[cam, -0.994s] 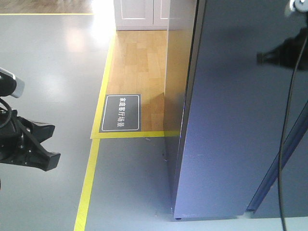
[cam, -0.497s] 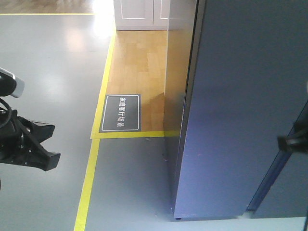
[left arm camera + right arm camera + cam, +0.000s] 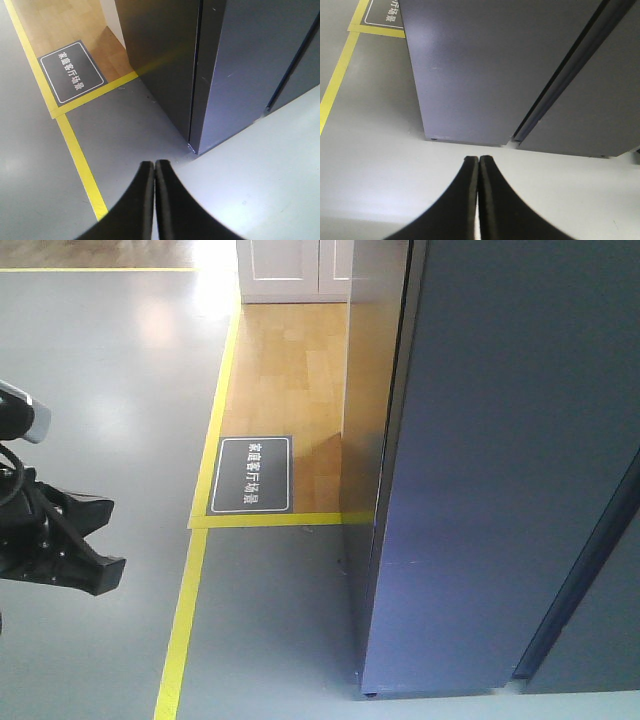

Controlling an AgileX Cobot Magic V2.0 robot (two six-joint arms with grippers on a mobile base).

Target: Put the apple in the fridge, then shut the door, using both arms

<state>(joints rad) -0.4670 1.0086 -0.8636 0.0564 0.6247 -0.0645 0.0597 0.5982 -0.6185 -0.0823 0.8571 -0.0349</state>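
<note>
Both black curved-fingered grippers are pressed fully shut on nothing, the left gripper [image 3: 154,165] aimed at the floor by the tall dark grey fridge [image 3: 375,440]'s lower corner and the right gripper [image 3: 478,160] low before its smooth dark grey door [image 3: 465,65], which I judge shut, and the left arm is still while the right arm is moving. No apple shows anywhere; I judge it inside. At ten o'clock from the fridge, yellow floor tape [image 3: 185,610] borders wood flooring [image 3: 285,370] and a dark sign [image 3: 254,475] on grey floor [image 3: 100,390].
</note>
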